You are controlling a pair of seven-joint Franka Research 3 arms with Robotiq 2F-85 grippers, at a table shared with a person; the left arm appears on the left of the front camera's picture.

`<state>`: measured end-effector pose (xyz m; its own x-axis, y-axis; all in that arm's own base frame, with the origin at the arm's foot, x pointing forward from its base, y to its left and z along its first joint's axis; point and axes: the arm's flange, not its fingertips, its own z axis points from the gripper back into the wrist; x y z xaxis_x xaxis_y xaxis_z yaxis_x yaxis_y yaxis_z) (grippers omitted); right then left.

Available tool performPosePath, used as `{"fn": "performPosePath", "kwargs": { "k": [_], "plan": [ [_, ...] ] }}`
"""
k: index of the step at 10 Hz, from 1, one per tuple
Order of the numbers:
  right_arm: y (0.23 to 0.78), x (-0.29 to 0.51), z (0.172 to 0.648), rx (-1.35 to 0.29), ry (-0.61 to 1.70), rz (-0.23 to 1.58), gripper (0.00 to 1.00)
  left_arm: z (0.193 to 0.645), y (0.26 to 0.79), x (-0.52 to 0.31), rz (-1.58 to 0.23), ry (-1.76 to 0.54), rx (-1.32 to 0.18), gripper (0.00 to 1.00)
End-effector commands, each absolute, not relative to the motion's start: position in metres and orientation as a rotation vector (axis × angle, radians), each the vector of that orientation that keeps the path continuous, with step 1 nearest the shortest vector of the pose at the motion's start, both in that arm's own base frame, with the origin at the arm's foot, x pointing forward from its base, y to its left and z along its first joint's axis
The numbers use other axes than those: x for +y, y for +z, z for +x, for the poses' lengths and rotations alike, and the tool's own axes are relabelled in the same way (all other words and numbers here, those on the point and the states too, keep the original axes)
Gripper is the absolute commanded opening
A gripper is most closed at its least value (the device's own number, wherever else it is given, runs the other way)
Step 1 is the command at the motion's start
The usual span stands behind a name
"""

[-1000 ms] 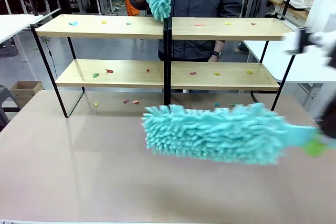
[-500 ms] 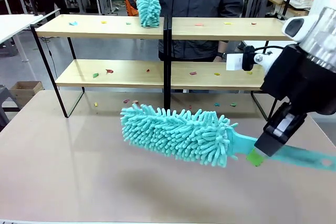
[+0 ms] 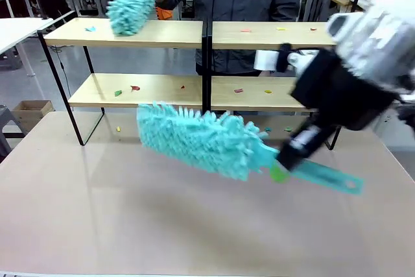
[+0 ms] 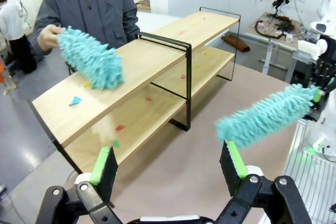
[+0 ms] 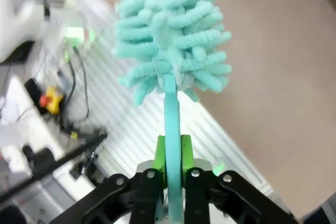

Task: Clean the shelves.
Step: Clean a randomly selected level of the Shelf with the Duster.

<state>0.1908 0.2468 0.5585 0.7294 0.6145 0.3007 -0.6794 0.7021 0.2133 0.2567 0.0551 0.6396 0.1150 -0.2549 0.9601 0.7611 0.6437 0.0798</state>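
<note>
Your right fingers (image 3: 279, 173) stay clenched on the handle of the teal duster (image 3: 198, 139). Its head has swung left and risen toward the shelves (image 3: 162, 33) at the far side of the desk (image 3: 97, 212), so sweeping looks about to start. The left fingers (image 4: 232, 160) hang released. Mind the black centre post (image 3: 206, 76). There is open room to the left along the lower board, where coloured scraps (image 3: 135, 87) wait.

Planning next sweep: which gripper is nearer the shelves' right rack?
Right. The right gripper holds its teal duster just before the right rack; the left gripper is open, back toward the left rack's end.
</note>
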Motion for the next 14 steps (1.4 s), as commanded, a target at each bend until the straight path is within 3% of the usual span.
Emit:
{"fn": "performPosePath", "kwargs": {
  "k": [1,5,6,9,14],
  "plan": [
    [0.542,0.299,0.211,-0.317,0.563,0.301,0.12,0.258,0.638,0.055,-0.505,-0.796,-1.245,1.0],
    [0.524,0.376,0.22,-0.444,0.345,0.199,0.12,0.258,0.638,0.055,-0.505,-0.796,-1.245,1.0],
    [0.517,0.394,0.228,-0.406,0.324,0.185,0.12,0.258,0.638,0.055,-0.505,-0.796,-1.245,1.0],
    [0.509,0.424,0.263,-0.496,0.139,0.166,0.12,0.258,0.638,0.055,-0.505,-0.796,-1.245,1.0],
    [0.506,0.469,0.314,-0.58,0.131,0.135,0.12,0.258,0.638,0.055,-0.505,-0.796,-1.245,1.0]
  ]
}}
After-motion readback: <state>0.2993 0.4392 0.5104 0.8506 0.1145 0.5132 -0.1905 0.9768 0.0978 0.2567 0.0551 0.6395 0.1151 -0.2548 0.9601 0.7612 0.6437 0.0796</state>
